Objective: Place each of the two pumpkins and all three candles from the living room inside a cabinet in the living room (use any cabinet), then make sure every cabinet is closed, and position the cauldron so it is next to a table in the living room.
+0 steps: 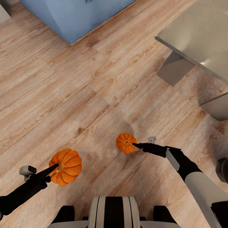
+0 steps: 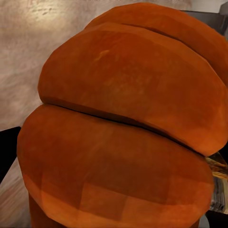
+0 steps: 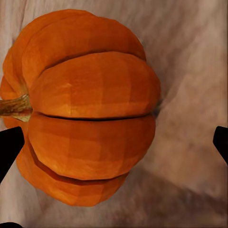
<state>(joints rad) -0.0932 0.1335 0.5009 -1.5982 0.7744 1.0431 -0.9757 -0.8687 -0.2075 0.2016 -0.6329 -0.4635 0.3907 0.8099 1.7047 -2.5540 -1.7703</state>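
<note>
One orange ribbed pumpkin [image 1: 67, 166] hangs above the wood floor at the lower left, and my left gripper [image 1: 53, 168] is shut on it at the stem side. Its ribs [image 2: 123, 118] sit very close to the left wrist camera. A second pumpkin [image 1: 126, 143] sits upright on the floor near the middle, stem [image 3: 14, 107] pointing up. My right gripper [image 1: 136, 145] is down at this pumpkin, open. In the right wrist view its black fingertips [image 3: 9, 147] stand wide apart on either side of the pumpkin [image 3: 90, 104], one close to it and the other well clear.
A blue sofa [image 1: 79, 15] stands at the back. A grey table [image 1: 196, 34] on block legs [image 1: 174, 68] fills the upper right. A dark rounded object [image 1: 223, 169] shows at the right edge. Open wood floor [image 1: 63, 95] stretches between them.
</note>
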